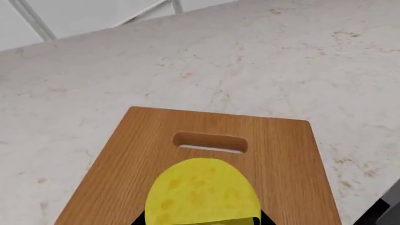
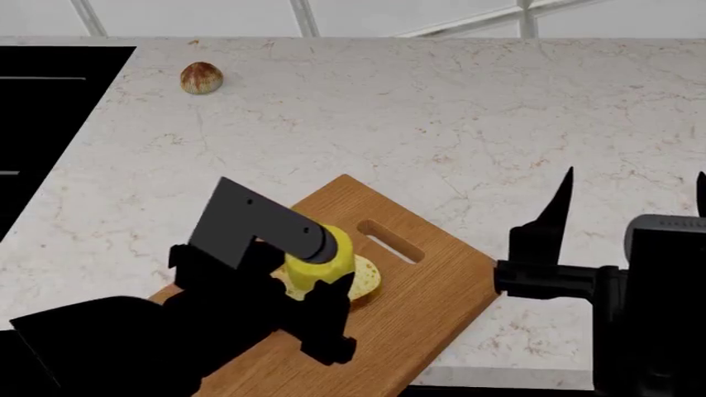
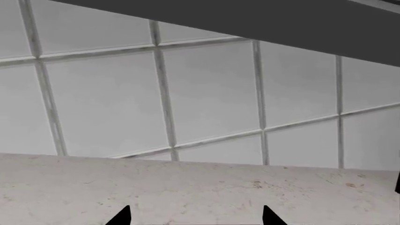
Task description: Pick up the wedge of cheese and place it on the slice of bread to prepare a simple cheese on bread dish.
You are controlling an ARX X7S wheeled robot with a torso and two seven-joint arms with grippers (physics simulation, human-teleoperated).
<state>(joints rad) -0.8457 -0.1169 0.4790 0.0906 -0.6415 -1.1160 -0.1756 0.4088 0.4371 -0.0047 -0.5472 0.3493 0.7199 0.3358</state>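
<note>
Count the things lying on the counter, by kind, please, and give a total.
Cheese: 1
Bread: 1
Board: 1
Nut: 1
Total: 4

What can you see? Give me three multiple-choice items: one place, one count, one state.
1. The slice of bread lies: A on a plate; B on the wooden cutting board; C in a bowl.
2. Handle slots in the board: A none; B one; C two.
3. The right gripper is: A open; B shut on a knife; C shut on a cup.
Answers: 1 B, its crust shows against the wood; 2 B, one slot is cut near the end; 3 A, its fingers stand apart with nothing between.
</note>
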